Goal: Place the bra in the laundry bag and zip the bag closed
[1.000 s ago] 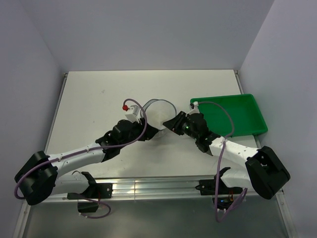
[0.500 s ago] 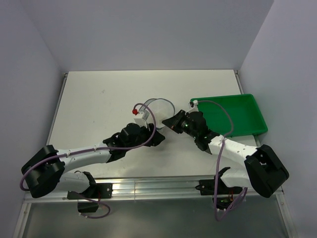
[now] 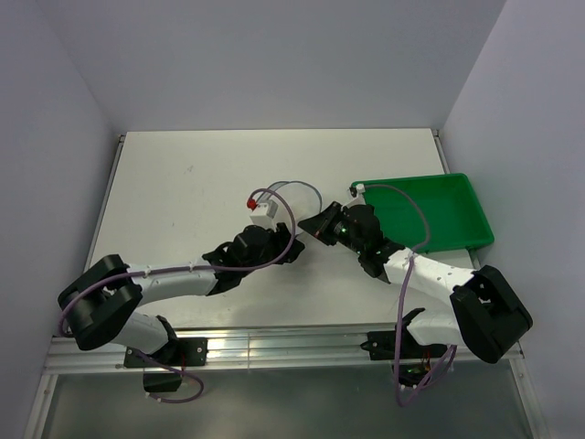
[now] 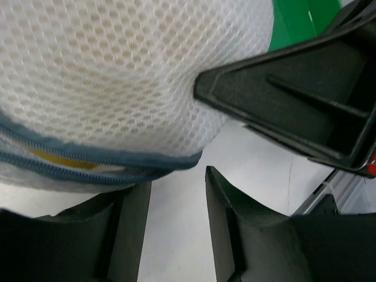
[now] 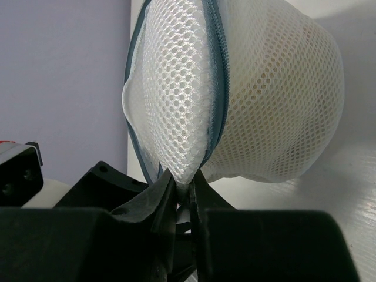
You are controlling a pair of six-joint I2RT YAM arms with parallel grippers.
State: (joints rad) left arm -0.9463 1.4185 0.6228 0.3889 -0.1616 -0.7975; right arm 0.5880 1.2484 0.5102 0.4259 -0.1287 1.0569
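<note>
The laundry bag point(image 3: 297, 203) is a white mesh drum with a blue-grey zipper point(image 5: 217, 88), lying at the table's middle between both grippers. My right gripper point(image 3: 309, 229) is shut on a fold of its mesh by the zipper edge point(image 5: 185, 179). My left gripper point(image 3: 292, 249) is open at the bag's near edge, its jaws apart over bare table point(image 4: 176, 194), just below the zipper point(image 4: 88, 158), which gapes a little there. A beige shape shows through the mesh point(image 4: 129, 76) and a yellow bit shows in the zipper gap; the bra itself is not clearly seen.
A green plastic tray point(image 3: 448, 210) stands right of the bag, behind the right arm; its corner shows in the left wrist view point(image 4: 299, 17). The right gripper's black body point(image 4: 294, 111) sits close to the left gripper. Walls enclose the table on three sides.
My left arm has moved right, bringing its open gripper up to the bag's near edge. The right gripper has barely moved, but has closed on the mesh.
</note>
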